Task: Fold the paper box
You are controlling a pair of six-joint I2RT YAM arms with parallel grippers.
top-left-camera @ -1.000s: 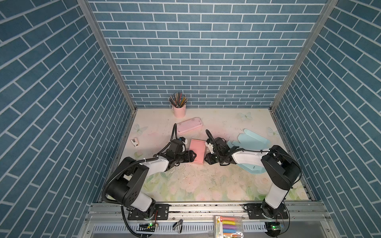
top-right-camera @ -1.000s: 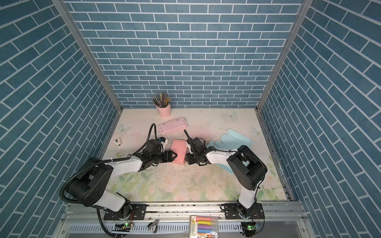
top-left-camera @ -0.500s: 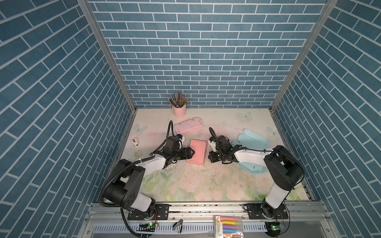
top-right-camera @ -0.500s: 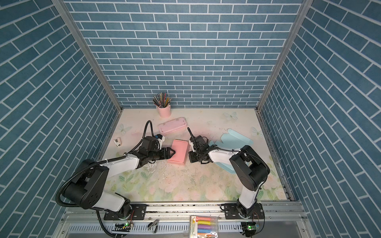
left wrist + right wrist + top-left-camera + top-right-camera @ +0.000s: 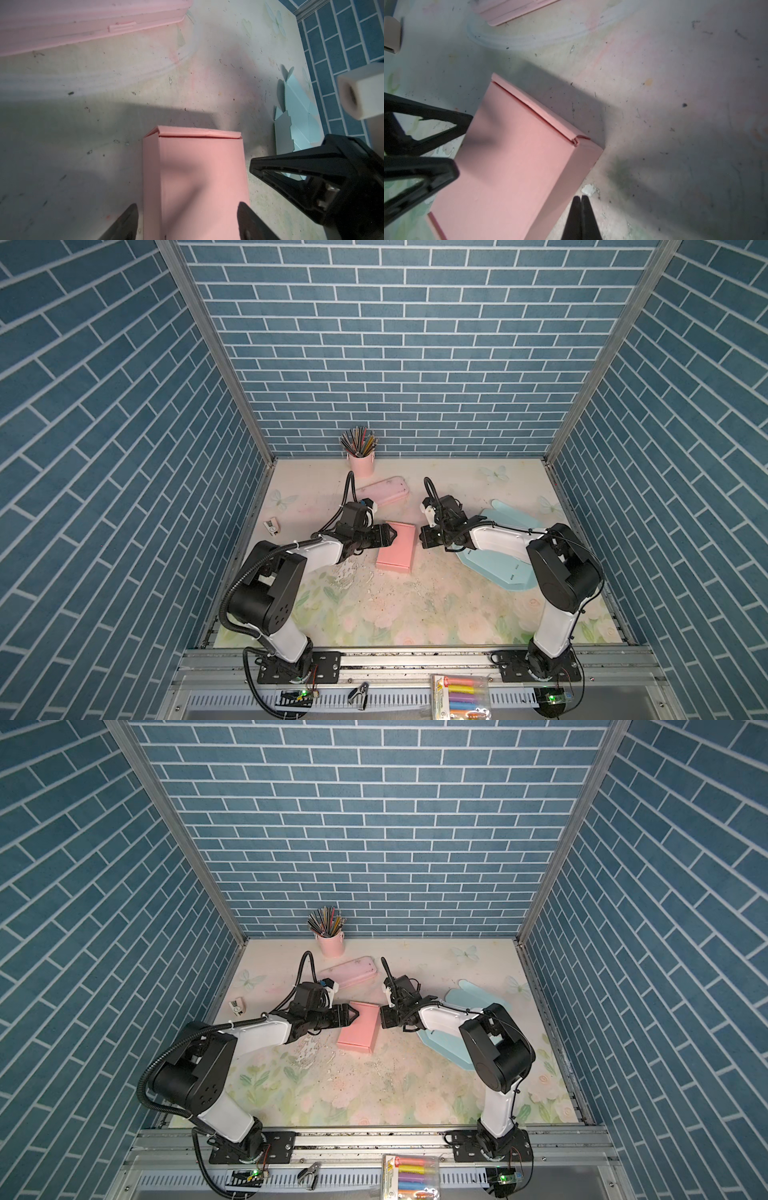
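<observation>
Pink paper box (image 5: pixel 397 547) lies folded | left gripper (image 5: pixel 392 535) spread, straddles box | right gripper (image 5: pixel 580 201) pressed together, empty, beside box

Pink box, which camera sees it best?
The right wrist view: the pink box is close, with top, side and flap seam clear. The left wrist view cuts off its near end; both top views show it small.

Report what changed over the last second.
The right hand closed on nothing, just beside the pink box. The left hand stayed open at the box's left edge. The box, the pink case and the blue paper did not move.
</observation>
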